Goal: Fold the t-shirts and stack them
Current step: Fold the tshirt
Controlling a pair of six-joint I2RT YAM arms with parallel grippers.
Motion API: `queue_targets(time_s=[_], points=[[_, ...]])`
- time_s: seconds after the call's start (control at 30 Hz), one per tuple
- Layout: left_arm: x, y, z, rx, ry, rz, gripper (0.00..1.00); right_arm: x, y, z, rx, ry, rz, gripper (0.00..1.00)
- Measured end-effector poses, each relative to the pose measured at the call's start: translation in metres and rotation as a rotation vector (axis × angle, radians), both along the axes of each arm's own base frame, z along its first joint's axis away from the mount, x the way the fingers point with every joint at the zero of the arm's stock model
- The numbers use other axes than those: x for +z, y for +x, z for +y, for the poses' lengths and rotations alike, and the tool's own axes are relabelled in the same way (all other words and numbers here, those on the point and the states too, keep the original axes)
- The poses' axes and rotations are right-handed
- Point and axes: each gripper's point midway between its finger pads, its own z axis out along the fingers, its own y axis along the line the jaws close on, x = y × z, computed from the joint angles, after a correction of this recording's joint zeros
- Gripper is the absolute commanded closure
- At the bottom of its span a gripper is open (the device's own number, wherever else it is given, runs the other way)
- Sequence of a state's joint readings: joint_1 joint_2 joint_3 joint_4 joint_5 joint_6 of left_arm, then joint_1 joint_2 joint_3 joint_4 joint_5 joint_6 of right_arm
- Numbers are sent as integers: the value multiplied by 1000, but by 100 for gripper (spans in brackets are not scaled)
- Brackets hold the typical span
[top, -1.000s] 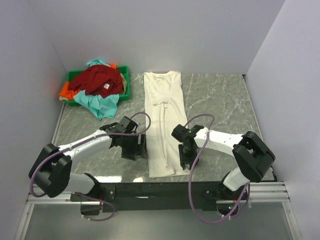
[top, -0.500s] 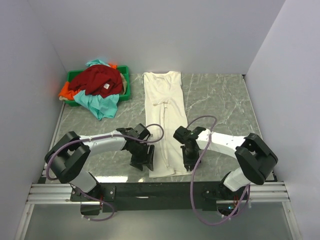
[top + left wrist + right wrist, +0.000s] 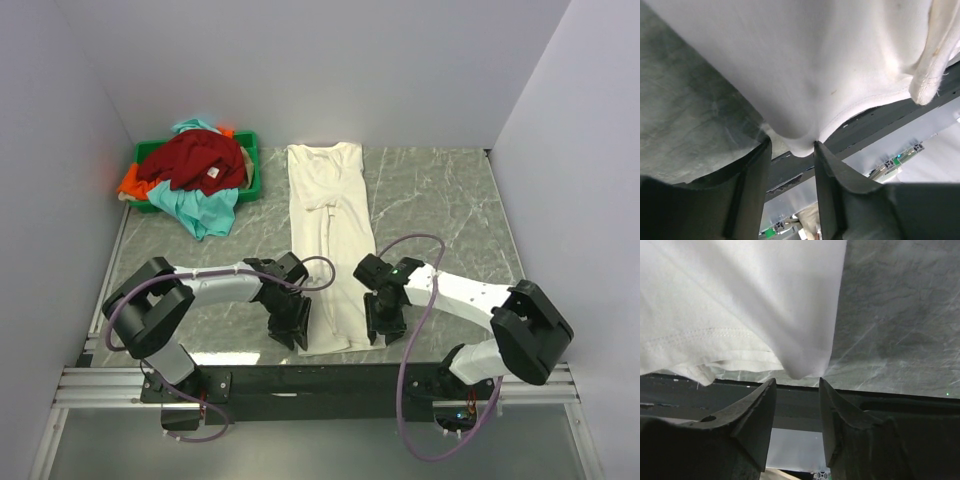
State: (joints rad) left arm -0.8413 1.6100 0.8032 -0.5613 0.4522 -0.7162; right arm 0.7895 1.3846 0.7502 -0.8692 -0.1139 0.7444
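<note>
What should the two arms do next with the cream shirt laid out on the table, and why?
Probably close both grippers. The left gripper and right gripper each straddle a near hem corner of the cream-white t-shirt, jaws apart, with the cloth between the fingers but apparently not pinched. A grip seems needed before lifting the hem toward the collar.

The cream-white t-shirt point(image 3: 330, 230) is soft, matt knit cloth with stitched hems. The worktop point(image 3: 440, 210) under it looks like smooth grey veined stone, faintly glossy. Left of it, the green bin point(image 3: 253, 165) is shiny plastic. At its near corners, the left claw point(image 3: 792, 145) and the right claw point(image 3: 797, 382) are matt black plastic.
</note>
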Motion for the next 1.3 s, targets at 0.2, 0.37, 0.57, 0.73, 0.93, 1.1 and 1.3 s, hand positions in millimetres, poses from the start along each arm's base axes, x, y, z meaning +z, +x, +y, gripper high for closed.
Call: queue_targets(time_s=[0.2, 0.37, 0.57, 0.73, 0.93, 1.1, 1.3], points=[[-2, -4, -2, -9, 10, 20, 62, 1, 1, 1, -14, 14, 3, 49], [-3, -6, -3, -12, 14, 28, 68, -4, 5, -4, -53, 18, 8, 50], [-5, -7, -2, -12, 18, 35, 71, -15, 2, -10, -68, 8, 30, 55], [-6, -8, -2, -12, 21, 40, 78, -18, 2, -8, -62, 15, 34, 70], [-7, -8, -2, -13, 23, 41, 100, -18, 4, -2, -57, 42, 31, 95], [-6, -7, -2, -15, 37, 30, 100, -17, 4, -2, -50, 45, 32, 100], [-1, 13, 5, 6, 114, -84, 99, -8, 6, -2, -45, 39, 26, 100]])
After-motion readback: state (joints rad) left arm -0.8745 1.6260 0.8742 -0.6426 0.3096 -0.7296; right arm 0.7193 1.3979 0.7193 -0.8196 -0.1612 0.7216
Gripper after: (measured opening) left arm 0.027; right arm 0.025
